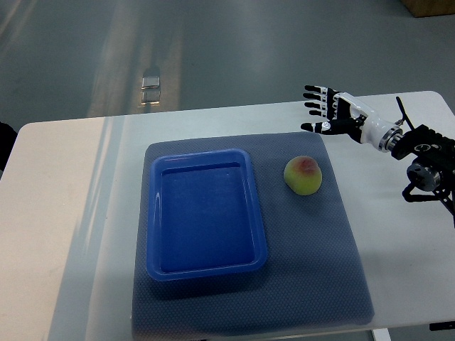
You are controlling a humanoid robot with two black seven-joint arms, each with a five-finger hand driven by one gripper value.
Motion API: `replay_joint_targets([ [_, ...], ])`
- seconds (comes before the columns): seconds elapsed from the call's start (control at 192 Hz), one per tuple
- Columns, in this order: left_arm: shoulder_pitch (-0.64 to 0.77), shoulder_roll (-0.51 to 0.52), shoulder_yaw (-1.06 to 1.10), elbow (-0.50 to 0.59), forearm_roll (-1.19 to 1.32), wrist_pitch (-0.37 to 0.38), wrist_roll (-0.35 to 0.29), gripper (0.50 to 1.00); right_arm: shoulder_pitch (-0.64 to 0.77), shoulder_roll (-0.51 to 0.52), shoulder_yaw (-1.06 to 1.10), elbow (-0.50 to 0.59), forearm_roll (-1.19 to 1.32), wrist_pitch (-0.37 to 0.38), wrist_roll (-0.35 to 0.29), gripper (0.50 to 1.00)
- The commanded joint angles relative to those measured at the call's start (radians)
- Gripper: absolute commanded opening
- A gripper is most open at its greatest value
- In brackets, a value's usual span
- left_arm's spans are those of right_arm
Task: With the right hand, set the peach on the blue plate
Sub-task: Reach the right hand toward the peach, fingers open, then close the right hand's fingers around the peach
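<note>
A yellow-green peach (pixel 303 175) with a red blush lies on the grey mat (pixel 334 241), just right of the blue plate (pixel 205 268), a rectangular tray with nothing in it. My right hand (pixel 319 108) comes in from the right edge. It hovers above and behind the peach, near the mat's far right corner. Its fingers are spread and hold nothing. It is apart from the peach. A bit of the left arm shows at the left edge.
The mat lies on a white table (pixel 57 213). The table's far edge runs just behind my hand. A small shiny object (pixel 151 85) sits on the floor beyond the table.
</note>
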Motion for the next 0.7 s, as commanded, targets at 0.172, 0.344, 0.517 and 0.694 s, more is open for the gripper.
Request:
replay_joint_targets([
  [0.172, 0.000, 0.000, 0.000, 0.002, 0.002, 0.000, -0.001, 1.000, 0.018, -0.105, -0.006, 0.117, -0.255, 0.112, 0.035, 0.926],
  [0.344, 0.000, 0.000, 0.000, 0.002, 0.002, 0.000, 0.001, 1.000, 0.017, -0.101, -0.006, 0.119, -0.505, 0.100, 0.095, 0.926],
  [0.517, 0.000, 0.000, 0.000, 0.002, 0.002, 0.000, 0.001, 1.000, 0.015, -0.094, -0.014, 0.122, -0.660, 0.047, 0.101, 0.926],
  [0.694, -0.002, 0.000, 0.002, 0.000, 0.002, 0.000, 0.001, 1.000, 0.018, -0.096, -0.092, 0.122, -0.692, -0.021, 0.107, 0.926],
])
